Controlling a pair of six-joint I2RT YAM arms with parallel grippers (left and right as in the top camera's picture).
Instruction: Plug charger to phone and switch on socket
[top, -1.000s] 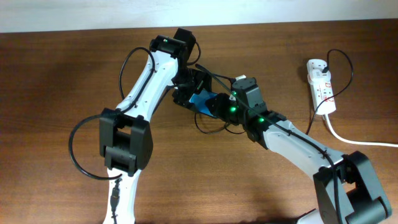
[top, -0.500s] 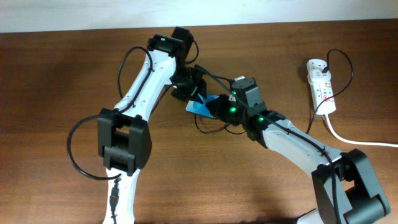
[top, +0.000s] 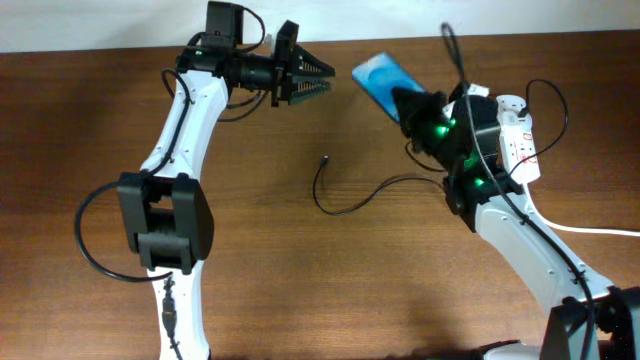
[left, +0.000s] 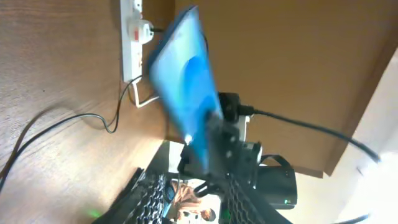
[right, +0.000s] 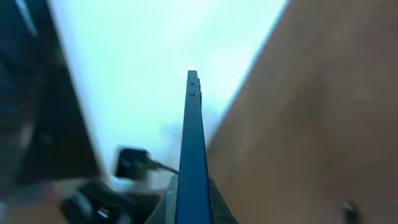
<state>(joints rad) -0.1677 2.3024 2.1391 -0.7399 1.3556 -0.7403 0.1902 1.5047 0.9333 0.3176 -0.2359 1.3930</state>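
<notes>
My right gripper (top: 408, 104) is shut on the lower end of the phone (top: 381, 80) and holds it tilted in the air near the table's far edge. In the right wrist view the phone (right: 193, 143) is edge-on between the fingers (right: 194, 208). In the left wrist view the phone (left: 185, 87) shows its blue screen. The charger cable (top: 352, 205) lies loose on the table, and its plug tip (top: 325, 158) is free. My left gripper (top: 308, 80) is open and empty, raised at the far side and pointing right at the phone; its fingers show in its wrist view (left: 193, 202). The white socket strip (top: 518, 135) lies far right.
The strip's thick white cord (top: 560, 224) runs off the right edge. A black lead (top: 545, 95) is plugged into the strip, which also shows in the left wrist view (left: 132, 37). The wall edge runs behind the table (top: 90, 120).
The right gripper lifted the phone from mid-table up and to the right. The left arm pulled back to the far side. The charger tip now lies free on the table.
</notes>
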